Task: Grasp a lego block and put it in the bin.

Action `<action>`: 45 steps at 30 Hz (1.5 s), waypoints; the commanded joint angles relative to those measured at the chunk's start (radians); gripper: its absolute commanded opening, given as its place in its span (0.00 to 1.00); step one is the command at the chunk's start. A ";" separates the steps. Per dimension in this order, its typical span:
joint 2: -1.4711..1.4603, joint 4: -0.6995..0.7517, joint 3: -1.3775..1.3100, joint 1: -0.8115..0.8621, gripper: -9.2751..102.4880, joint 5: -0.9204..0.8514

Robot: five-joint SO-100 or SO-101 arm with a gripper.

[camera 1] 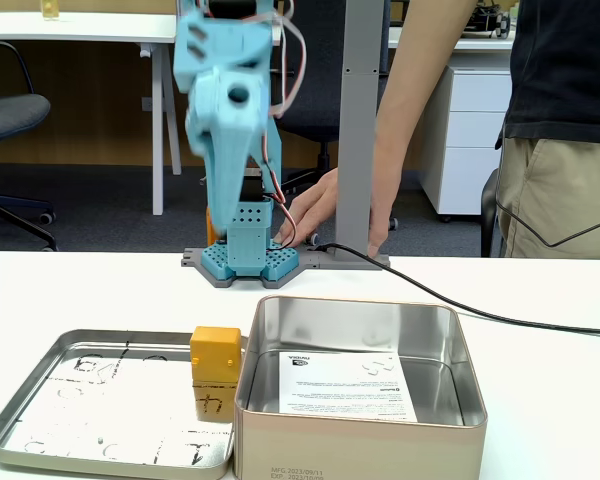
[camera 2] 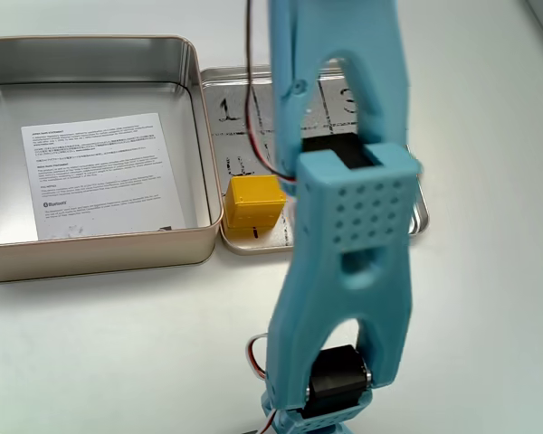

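The bin (camera 1: 360, 440) is seen nearest the camera in a fixed view, its front wall filling the lower edge of the picture. It is a deep square silver tin with rounded corners, and one white printed sheet (camera 1: 345, 385) is laid flat on its floor; nothing else is held in it. In the other fixed view the same bin (camera 2: 100, 54) is shown at the upper left with the sheet (camera 2: 100, 176) lying slightly askew inside.

Just beside the bin, touching or nearly touching its wall, a shallow metal tray (camera 1: 40, 420) is set on the white table (camera 1: 540, 400). Black hand-drawn marks are seen on the tray floor. One lego block (camera 1: 216, 368), yellow-orange, is stood in the tray at the corner nearest the bin; in the other fixed view it (camera 2: 256, 205) is found at the tray's edge against the bin wall, just left of the arm.

The light blue arm (camera 1: 230, 110) is raised above its base (camera 1: 245, 262) at the far side of the table, blurred in its upper part. In the view from above, the arm (camera 2: 344, 217) is seen over the tray (camera 2: 416, 212). The gripper is not shown clearly in either picture, so whether it is open or closed cannot be told.

One person is stood behind the table, a hand (camera 1: 315, 215) resting near the arm's base. One black cable (camera 1: 460, 305) is run across the table.

Counted: one bin, one tray, one block, one sheet.
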 commanded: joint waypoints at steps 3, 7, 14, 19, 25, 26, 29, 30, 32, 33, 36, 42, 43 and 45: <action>0.362 0.011 0.311 0.025 0.08 0.063; 0.535 -0.058 0.595 0.025 0.08 0.041; 0.816 -0.295 1.132 0.025 0.08 -0.032; 0.828 -0.318 1.235 0.025 0.08 -0.017; 0.818 -0.318 1.316 0.031 0.09 -0.041; 0.818 -0.324 1.336 0.031 0.10 -0.049; 0.815 -0.356 1.399 0.026 0.14 -0.063; 0.815 -0.371 1.419 0.025 0.18 -0.064; 0.811 -0.394 1.450 0.023 0.25 -0.069; 0.811 -0.408 1.465 0.021 0.27 -0.077; 0.808 -0.440 1.496 0.023 0.30 -0.087; 0.804 -0.495 1.565 0.025 0.32 -0.103; 0.805 -0.505 1.578 0.026 0.33 -0.106; 0.810 -0.526 1.612 0.034 0.33 -0.123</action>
